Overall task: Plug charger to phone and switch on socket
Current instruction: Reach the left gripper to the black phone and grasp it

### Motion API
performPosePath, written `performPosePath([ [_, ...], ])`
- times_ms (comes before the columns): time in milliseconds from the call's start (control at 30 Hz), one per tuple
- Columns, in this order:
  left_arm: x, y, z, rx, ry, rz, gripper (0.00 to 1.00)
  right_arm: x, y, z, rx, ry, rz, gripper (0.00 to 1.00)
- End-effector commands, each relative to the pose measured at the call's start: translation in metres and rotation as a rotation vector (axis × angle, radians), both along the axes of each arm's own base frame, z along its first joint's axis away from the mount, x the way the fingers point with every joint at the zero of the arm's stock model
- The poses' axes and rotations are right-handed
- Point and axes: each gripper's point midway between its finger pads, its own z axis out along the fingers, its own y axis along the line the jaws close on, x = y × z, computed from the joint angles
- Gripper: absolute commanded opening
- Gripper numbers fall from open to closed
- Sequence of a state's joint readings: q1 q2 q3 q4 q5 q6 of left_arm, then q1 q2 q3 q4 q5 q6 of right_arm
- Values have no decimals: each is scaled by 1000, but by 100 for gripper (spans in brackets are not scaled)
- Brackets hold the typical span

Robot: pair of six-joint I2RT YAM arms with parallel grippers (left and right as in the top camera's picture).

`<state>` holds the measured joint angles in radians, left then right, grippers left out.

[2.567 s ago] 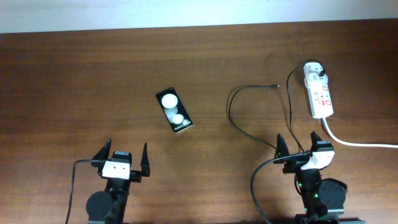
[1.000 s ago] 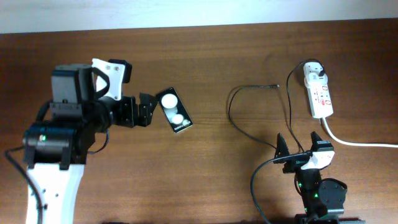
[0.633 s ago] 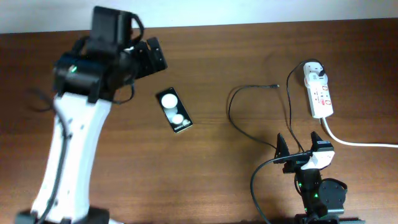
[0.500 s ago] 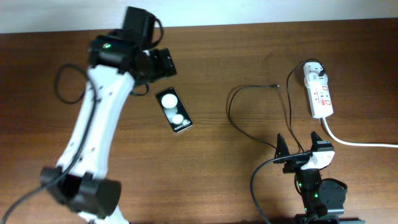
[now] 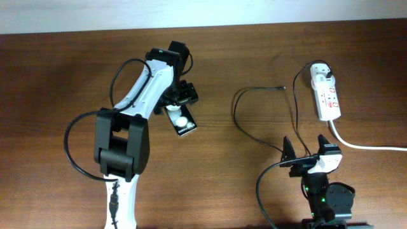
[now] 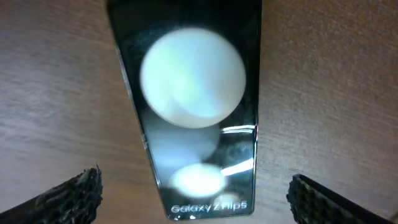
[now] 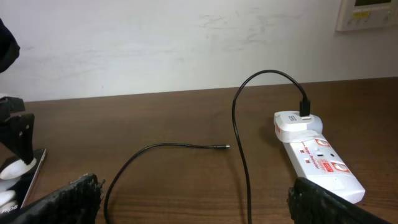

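The phone (image 5: 185, 124) lies flat on the table left of centre, glossy face up with two white spots. It fills the left wrist view (image 6: 193, 112), lettering end nearest the camera. My left gripper (image 5: 179, 104) hovers right over the phone's far end, open and empty, one finger (image 6: 68, 199) on each side of it. The charger's thin black cable (image 5: 245, 124) loops across the table, its connector tip (image 5: 283, 88) lying free. Its white adapter (image 5: 321, 72) sits in the socket (image 5: 327, 98), a white power strip at far right. My right gripper (image 5: 305, 149) is open and empty at the front edge.
A thick white cord (image 5: 362, 145) runs from the power strip off the right edge. In the right wrist view the cable tip (image 7: 226, 147) and the strip (image 7: 320, 158) lie ahead, with the left gripper (image 7: 15, 134) at the far left. A white wall stands behind the table.
My left arm has lifted from its parked place at the front left, swung across and come down over the phone. The phone, cable and right arm have not moved.
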<state>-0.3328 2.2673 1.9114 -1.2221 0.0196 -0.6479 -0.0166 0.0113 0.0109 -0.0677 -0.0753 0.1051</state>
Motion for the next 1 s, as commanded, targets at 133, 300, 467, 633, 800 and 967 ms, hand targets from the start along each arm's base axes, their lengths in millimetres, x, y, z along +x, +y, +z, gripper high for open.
performPosePath([
  [133,-3,-1,-26,-10,3,19,99,0,2,-2,3,4,8,99],
  [300,-7,0,-49,-12,0,70,99,0,2,-2,3,4,8,99],
  [467,-12,1,-57,-9,7,103,99,0,2,-2,3,4,8,99],
  [633,-14,2,-59,-5,15,102,89,0,2,-2,3,4,8,99],
  [800,-30,8,-70,10,60,30,64,0,2,-2,3,4,8,98],
  [967,-29,7,-70,-1,52,-194,99,0,2,-2,3,4,8,98],
])
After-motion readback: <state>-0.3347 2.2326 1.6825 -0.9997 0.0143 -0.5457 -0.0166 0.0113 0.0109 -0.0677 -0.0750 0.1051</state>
